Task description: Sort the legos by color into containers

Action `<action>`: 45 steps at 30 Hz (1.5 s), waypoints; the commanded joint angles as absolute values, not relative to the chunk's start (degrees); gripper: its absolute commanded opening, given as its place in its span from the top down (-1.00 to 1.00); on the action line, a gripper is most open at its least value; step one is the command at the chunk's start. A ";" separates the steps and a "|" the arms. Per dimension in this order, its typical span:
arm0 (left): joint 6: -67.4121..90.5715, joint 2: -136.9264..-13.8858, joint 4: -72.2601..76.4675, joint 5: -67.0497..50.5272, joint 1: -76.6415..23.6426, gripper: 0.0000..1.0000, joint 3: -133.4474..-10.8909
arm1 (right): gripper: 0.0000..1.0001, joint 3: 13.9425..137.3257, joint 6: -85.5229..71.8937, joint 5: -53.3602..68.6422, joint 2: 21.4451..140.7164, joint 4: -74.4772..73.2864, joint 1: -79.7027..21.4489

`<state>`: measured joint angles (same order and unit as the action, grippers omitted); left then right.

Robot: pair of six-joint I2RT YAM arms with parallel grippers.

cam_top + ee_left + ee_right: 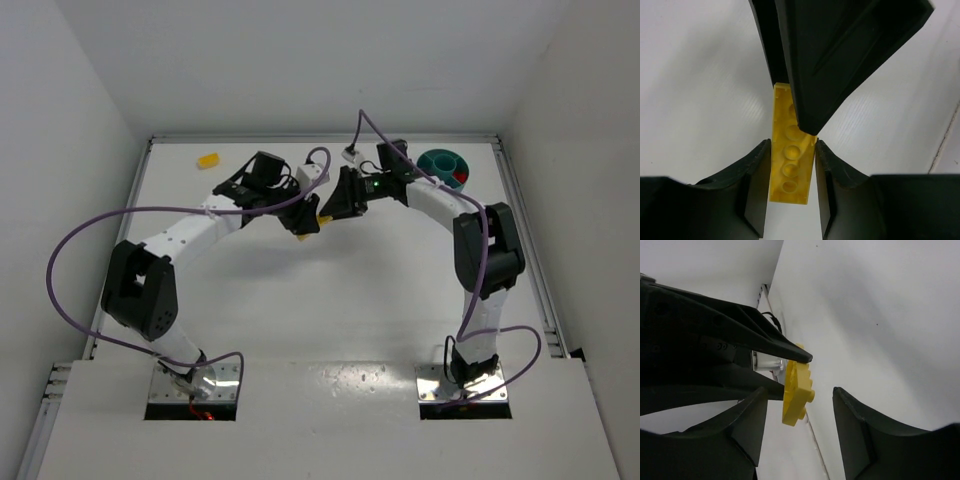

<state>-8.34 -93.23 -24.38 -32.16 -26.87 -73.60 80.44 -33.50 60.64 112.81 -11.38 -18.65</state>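
Note:
A yellow lego brick hangs in the air between my two grippers, seen as a small yellow spot in the top view. My left gripper is shut on its sides, a finger on each edge. My right gripper is open around the same brick, which sits nearer its left finger without being pinched. The right gripper's finger covers the brick's far end in the left wrist view. A second yellow lego lies at the far left. The teal dish stands at the far right with red pieces inside.
Purple cables loop from both arms, one arching over the far middle. A white connector block sits on the left wrist. The table's raised rims border the white surface on both sides and at the back.

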 commanded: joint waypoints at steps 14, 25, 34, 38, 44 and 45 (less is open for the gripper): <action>-10.89 -88.60 -24.43 -29.97 -29.36 -0.24 -74.62 | 0.87 83.22 -26.22 57.16 111.01 -15.18 -18.46; -8.27 -80.07 -25.05 -24.62 -19.87 -0.99 -75.15 | 0.90 100.88 -10.38 22.91 109.78 -34.00 -7.04; -4.57 -82.09 -23.56 -22.41 -13.89 -0.99 -73.48 | 0.90 121.64 0.53 -0.61 116.46 -41.49 -0.26; -3.87 -84.02 -23.55 -22.94 -13.89 -0.99 -74.00 | 0.90 125.15 2.02 -2.02 118.64 -40.96 1.75; -2.72 -86.04 -23.55 -23.99 -13.36 -0.99 -75.15 | 0.90 127.00 2.55 -2.02 122.69 -42.09 3.60; -2.72 -86.04 -23.03 -23.99 -13.36 -0.99 -75.15 | 0.90 127.00 3.24 -2.02 122.70 -42.10 4.21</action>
